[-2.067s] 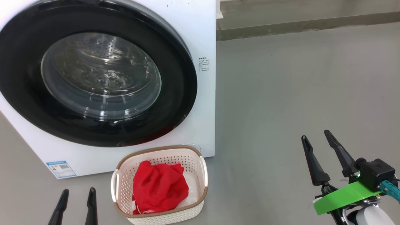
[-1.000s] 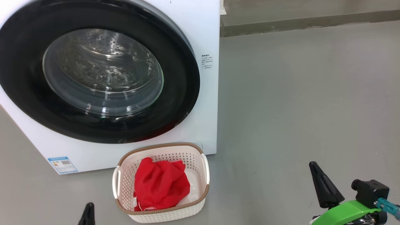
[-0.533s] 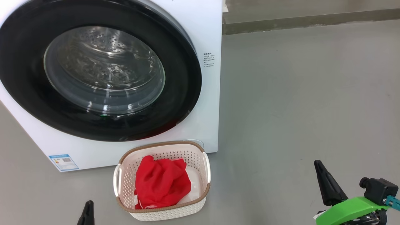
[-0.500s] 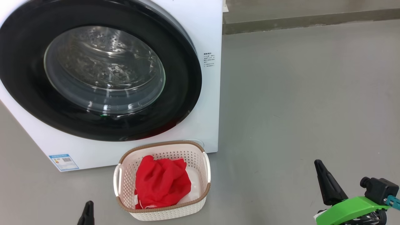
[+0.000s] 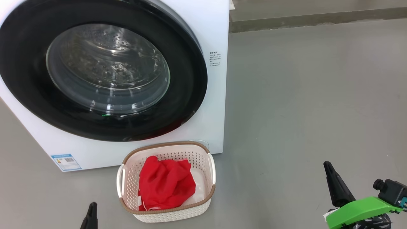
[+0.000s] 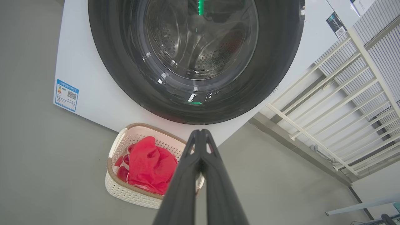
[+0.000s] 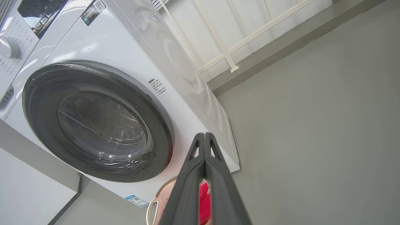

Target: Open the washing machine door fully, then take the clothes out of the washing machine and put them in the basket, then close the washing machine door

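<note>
The white washing machine (image 5: 217,28) stands at the left, and the washing machine door (image 5: 187,79), black-rimmed with a clear glass bowl, lies flat against its front. On the floor just before it sits the cream basket (image 5: 168,147) with the red clothes (image 5: 165,184) bunched inside. My left gripper (image 5: 92,216) pokes up at the bottom edge, left of the basket. In the left wrist view my left gripper (image 6: 200,134) is shut and empty, above the basket (image 6: 125,190). My right gripper (image 5: 335,187) is low at the right, far from the basket; in the right wrist view my right gripper (image 7: 204,137) is shut and empty.
Open grey floor (image 5: 302,111) stretches to the right of the machine, ending at a low kerb (image 5: 318,19). A white railing (image 6: 328,103) runs behind the machine. A white wall (image 7: 18,22) stands beside it. A green plate (image 5: 359,210) covers my right wrist.
Both grippers had their fingers spread two seconds ago; now they are shut and lower in the picture. The head camera has drifted slightly. Door, basket and clothes stay put.
</note>
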Motion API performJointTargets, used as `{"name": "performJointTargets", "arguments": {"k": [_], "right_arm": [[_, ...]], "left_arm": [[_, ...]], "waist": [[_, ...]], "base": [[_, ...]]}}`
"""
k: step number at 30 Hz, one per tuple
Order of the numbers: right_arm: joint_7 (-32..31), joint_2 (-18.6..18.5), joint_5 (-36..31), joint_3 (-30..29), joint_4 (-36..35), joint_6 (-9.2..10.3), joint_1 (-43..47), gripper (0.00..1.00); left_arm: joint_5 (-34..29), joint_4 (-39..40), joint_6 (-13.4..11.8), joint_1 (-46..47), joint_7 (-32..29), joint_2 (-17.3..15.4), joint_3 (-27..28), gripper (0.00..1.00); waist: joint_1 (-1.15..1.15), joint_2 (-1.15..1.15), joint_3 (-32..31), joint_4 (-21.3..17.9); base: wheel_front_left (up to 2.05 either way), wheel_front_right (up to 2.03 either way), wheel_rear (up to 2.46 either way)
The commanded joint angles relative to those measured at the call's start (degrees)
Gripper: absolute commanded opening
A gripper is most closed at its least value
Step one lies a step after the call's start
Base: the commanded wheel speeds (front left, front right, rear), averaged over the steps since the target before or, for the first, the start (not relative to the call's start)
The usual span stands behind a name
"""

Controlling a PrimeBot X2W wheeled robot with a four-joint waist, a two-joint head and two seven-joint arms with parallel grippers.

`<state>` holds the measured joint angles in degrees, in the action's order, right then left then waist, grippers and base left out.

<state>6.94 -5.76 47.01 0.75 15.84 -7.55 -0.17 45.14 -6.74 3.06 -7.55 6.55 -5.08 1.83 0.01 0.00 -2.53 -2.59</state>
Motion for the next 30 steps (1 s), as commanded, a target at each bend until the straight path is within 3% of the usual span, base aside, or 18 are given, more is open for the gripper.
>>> {"name": "performJointTargets", "arguments": {"k": [1,30], "right_arm": [[-0.36,-0.49,1.47,-0.15,-1.59,0.02,-2.9,0.0],[-5.26,0.77,17.81,-2.83,-1.67,0.04,-4.07,0.0]], "left_arm": [[1.6,0.96,0.42,3.15,-0.3,-0.48,1.26,0.0],[18.59,-2.14,1.92,7.12,-5.09,0.52,2.57,0.0]], "waist": [[-0.01,0.0,0.05,0.05],[-0.01,0.0,1.05,1.0]], "base": [[0.0,0.0,0.0],[0.0,0.0,0.0]]}}
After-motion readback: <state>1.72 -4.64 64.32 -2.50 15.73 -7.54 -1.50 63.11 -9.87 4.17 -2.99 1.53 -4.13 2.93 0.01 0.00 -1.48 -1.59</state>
